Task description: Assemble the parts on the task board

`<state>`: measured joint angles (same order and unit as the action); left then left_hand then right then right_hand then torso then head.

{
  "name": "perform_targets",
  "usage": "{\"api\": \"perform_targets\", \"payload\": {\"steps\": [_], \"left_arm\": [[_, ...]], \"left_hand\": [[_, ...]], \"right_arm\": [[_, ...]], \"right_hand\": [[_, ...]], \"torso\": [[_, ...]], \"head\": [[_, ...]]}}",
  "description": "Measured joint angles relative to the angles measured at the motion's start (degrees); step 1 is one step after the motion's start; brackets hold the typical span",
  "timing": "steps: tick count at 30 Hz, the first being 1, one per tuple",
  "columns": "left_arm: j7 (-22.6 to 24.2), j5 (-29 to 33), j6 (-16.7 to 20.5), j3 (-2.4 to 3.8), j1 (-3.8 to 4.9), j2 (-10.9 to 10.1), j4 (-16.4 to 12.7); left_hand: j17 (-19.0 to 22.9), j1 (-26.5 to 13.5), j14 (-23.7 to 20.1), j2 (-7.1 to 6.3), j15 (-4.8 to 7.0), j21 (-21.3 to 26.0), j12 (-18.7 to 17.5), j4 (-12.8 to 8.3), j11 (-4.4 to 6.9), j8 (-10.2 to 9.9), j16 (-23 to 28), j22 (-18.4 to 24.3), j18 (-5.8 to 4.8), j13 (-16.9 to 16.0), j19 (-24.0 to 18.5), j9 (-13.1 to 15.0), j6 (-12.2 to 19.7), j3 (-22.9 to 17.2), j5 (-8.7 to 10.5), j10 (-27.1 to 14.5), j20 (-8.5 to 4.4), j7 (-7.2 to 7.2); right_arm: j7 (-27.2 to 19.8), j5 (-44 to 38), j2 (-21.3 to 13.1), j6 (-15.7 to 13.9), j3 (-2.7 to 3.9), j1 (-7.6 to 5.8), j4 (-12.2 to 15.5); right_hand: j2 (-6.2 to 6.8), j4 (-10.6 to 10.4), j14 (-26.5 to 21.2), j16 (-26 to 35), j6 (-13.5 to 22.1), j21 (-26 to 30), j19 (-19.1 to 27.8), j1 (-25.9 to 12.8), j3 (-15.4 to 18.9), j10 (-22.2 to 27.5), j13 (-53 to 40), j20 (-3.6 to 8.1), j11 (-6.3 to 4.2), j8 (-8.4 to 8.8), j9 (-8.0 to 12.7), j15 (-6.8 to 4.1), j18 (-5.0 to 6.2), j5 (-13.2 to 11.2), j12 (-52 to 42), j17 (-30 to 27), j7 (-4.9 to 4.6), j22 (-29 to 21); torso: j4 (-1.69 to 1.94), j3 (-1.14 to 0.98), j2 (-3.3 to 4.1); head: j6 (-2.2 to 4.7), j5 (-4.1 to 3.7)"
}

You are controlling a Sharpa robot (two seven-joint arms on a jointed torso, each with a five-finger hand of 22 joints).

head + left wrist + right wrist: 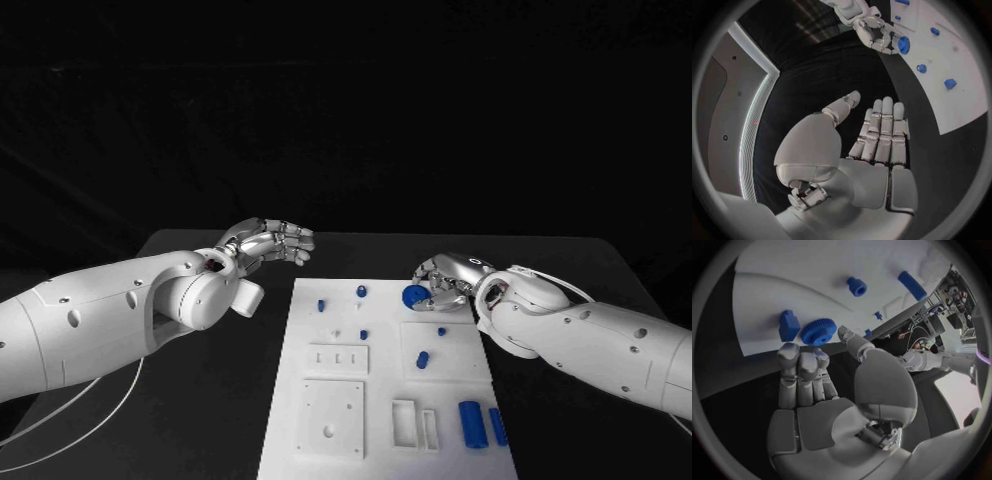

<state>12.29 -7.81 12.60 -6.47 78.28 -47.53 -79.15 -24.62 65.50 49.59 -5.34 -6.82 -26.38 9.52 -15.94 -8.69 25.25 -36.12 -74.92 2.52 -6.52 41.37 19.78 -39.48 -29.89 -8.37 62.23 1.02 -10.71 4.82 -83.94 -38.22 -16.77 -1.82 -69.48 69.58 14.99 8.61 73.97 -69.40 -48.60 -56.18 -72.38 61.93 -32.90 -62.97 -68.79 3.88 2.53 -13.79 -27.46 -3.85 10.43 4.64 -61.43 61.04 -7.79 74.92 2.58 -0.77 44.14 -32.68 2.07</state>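
Observation:
The white task board (387,395) lies lengthwise in the middle of the table. My right hand (447,278) is at the board's far right edge and reaches around a blue gear (417,296) with thumb and fingertips still open. In the right wrist view the gear (819,333) sits on the board, beside a blue block (789,325). In the left wrist view the gear (903,45) shows at the right hand (872,29). My left hand (268,243) hovers left of the board's far end. Its fingers (882,132) are straight and hold nothing.
Small blue pieces (358,292) stand on the far half of the board, another (423,359) at mid-board. Two blue cylinders (472,422) lie at the near right corner. White raised plates (333,360) and slotted blocks (415,423) occupy the near half. Black table (231,400) surrounds the board.

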Motion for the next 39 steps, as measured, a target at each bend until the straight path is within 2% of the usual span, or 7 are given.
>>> {"api": "perform_targets", "payload": {"steps": [7,13,18,33,35,39], "left_arm": [[-0.01,0.0,-0.01,-0.01,0.0,-0.22,0.0],[-0.02,0.0,-0.02,-0.02,0.0,-0.21,0.02],[-0.02,0.0,-0.03,-0.04,0.0,-0.29,0.05],[-0.05,0.0,-0.08,-0.04,0.0,-0.28,0.05],[-0.05,0.0,-0.09,-0.04,0.0,-0.29,0.05],[-0.06,0.0,-0.1,-0.04,0.01,-0.32,0.05]], "left_hand": [[0.0,0.0,0.0,0.0,0.0,0.0,0.0,0.0,0.0,0.0,0.0,0.0,0.0,0.0,0.0,0.0,-0.01,0.0,0.0,0.0,0.0,-0.01],[0.05,0.0,0.0,0.0,0.0,0.0,0.0,0.0,0.0,0.0,0.0,0.01,0.0,-0.01,0.0,0.0,-0.02,0.0,0.0,0.0,0.0,-0.02],[0.05,0.0,0.0,0.0,0.0,0.0,0.0,0.0,0.0,0.0,0.0,0.01,0.0,-0.05,0.0,0.0,-0.02,0.0,0.0,0.0,0.0,-0.02],[0.05,0.0,0.0,0.0,0.0,0.0,0.0,0.0,0.0,0.0,0.0,-0.03,0.0,-0.04,0.0,0.0,-0.02,0.0,0.0,0.0,0.0,-0.03],[0.04,0.0,0.0,0.0,0.0,0.0,0.0,0.0,0.0,0.0,0.0,-0.03,0.0,-0.04,0.0,0.0,-0.02,0.0,0.0,0.0,0.0,-0.03],[0.04,0.0,0.0,0.0,0.0,0.0,0.0,0.0,0.0,0.0,0.0,-0.03,0.0,-0.03,0.0,0.0,-0.03,0.0,0.0,0.0,0.0,-0.03]], "right_arm": [[-0.04,-0.19,0.03,0.08,-0.02,0.32,-0.23],[-0.04,-0.26,0.0,0.22,0.02,0.35,-1.04],[-0.06,-0.27,0.21,0.26,0.09,0.55,-1.4],[0.2,-1.26,0.67,-0.12,-0.01,0.65,-1.41],[0.3,-1.53,0.64,-0.18,-0.07,0.69,-1.36],[0.47,-2.05,0.63,-0.51,-0.11,0.76,-1.13]], "right_hand": [[-0.3,-0.64,0.24,-0.03,-0.39,0.0,-0.01,0.3,-1.13,-0.11,0.22,-0.01,-0.29,-0.34,0.03,-0.24,0.0,-1.53,0.0,0.07,0.21,0.0],[-1.52,-2.61,0.24,-0.02,-0.63,0.0,-0.1,0.45,-3.59,-0.11,0.47,-0.11,-0.29,-0.34,0.06,-0.24,0.0,-1.61,0.01,0.16,0.44,0.0],[-2.27,-2.91,0.24,-0.02,-0.65,0.0,-0.1,1.2,-5.18,0.09,0.55,-0.11,-0.5,-0.64,0.05,-0.24,0.0,-1.6,-0.07,0.25,0.46,-0.01],[-2.01,-2.76,0.24,-0.03,-0.64,-0.31,-0.2,1.42,-6.09,0.09,0.67,-0.22,-0.5,-0.63,0.02,-0.24,0.0,-1.6,-0.45,0.45,0.45,-0.01],[-1.41,-2.76,0.24,-0.03,-0.63,-0.32,-0.2,1.27,-6.09,0.09,0.67,-0.22,-0.5,-0.62,0.08,-0.24,0.0,-1.59,-0.45,0.51,0.44,-0.01],[-1.17,-2.52,0.24,-0.03,-0.59,-0.32,-0.2,1.52,-5.85,0.09,0.71,-0.23,-0.5,-0.62,0.07,-0.24,0.0,-1.59,-0.45,0.52,0.4,-0.01]], "torso": [[0.0,-0.01,-0.02],[0.04,0.01,-0.06],[0.07,0.01,-0.06],[0.01,0.01,-0.04],[0.01,0.01,-0.04],[-0.01,0.01,-0.04]], "head": [[-0.27,0.25],[-0.49,0.31],[-0.63,0.38],[-0.91,0.49],[-0.93,0.5],[-0.99,0.51]]}}
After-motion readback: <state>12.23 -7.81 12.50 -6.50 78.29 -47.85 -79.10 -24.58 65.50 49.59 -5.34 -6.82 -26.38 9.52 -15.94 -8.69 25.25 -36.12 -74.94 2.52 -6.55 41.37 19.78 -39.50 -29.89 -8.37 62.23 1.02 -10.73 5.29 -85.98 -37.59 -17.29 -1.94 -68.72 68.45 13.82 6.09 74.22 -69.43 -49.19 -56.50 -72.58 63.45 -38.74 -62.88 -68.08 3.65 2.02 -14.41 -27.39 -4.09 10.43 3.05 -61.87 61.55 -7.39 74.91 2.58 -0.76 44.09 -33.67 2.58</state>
